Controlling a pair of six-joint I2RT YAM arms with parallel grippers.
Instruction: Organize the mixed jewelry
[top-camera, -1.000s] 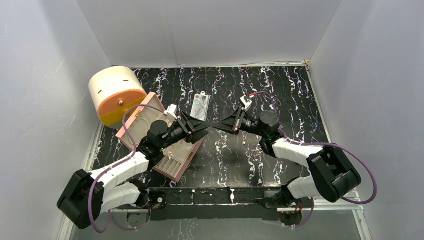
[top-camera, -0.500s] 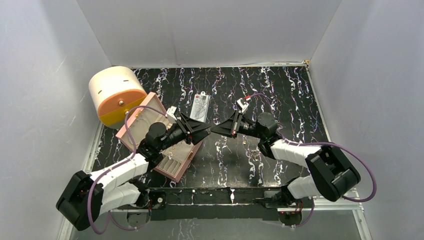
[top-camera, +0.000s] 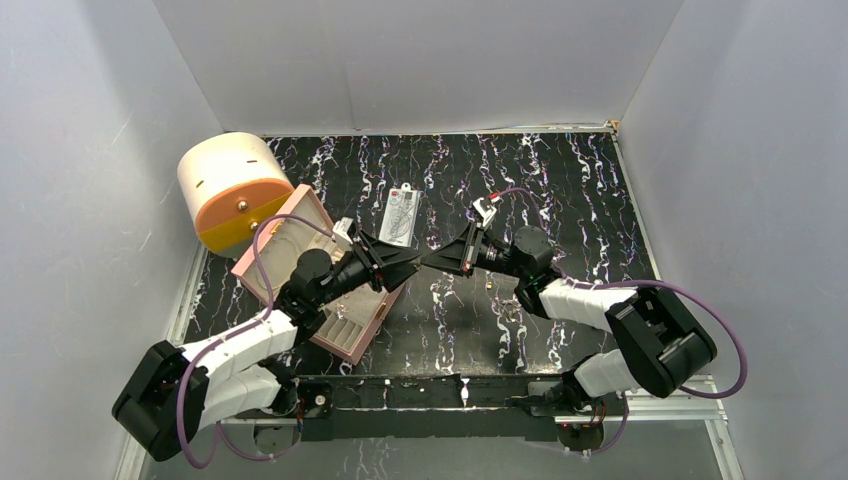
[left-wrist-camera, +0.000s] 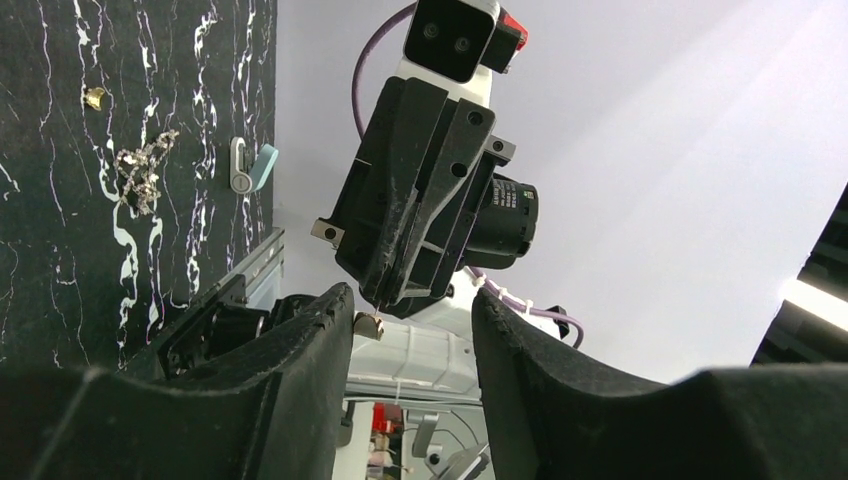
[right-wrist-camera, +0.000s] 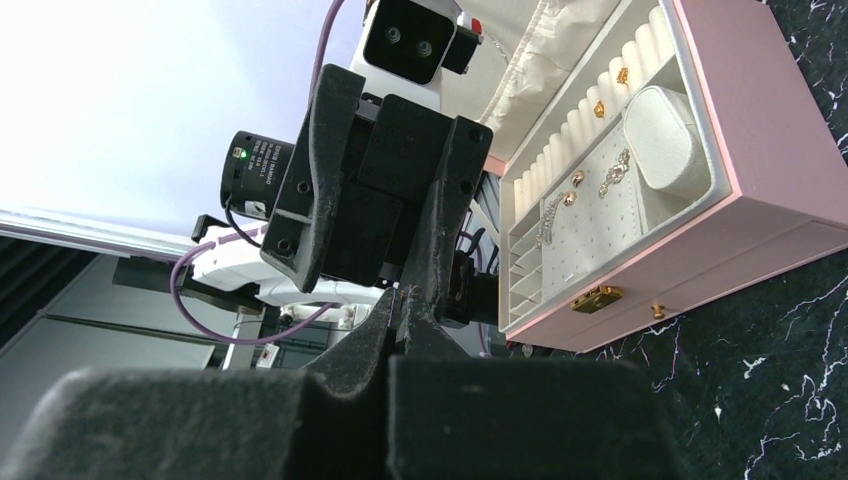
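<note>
Left wrist view puts the left gripper (left-wrist-camera: 410, 312) nearest, its two fingers apart with a clear gap. A tiny gold stud (left-wrist-camera: 371, 326) sits in that gap, close to one finger rather than centred. Just behind it, the right gripper (left-wrist-camera: 382, 297) has its fingers pressed together on the stud, pinching it at the very tips so that it hangs below them. The two meet in the air over the middle of the tabletop (top-camera: 600, 200). The step in hand looks like a pass from the right arm to the left. Doing it well probably means centring the stud between the left fingers, closing them slowly on the part that hangs free, and letting the right gripper release only once that hold is sure. So small a piece would likely spring away if nipped off-centre. Farther off, chain pieces (left-wrist-camera: 140, 172) and a loose stud (left-wrist-camera: 95, 97) lie toward the tabletop's near edge, and the open pink box (right-wrist-camera: 760, 150) sits at its left edge.
</note>
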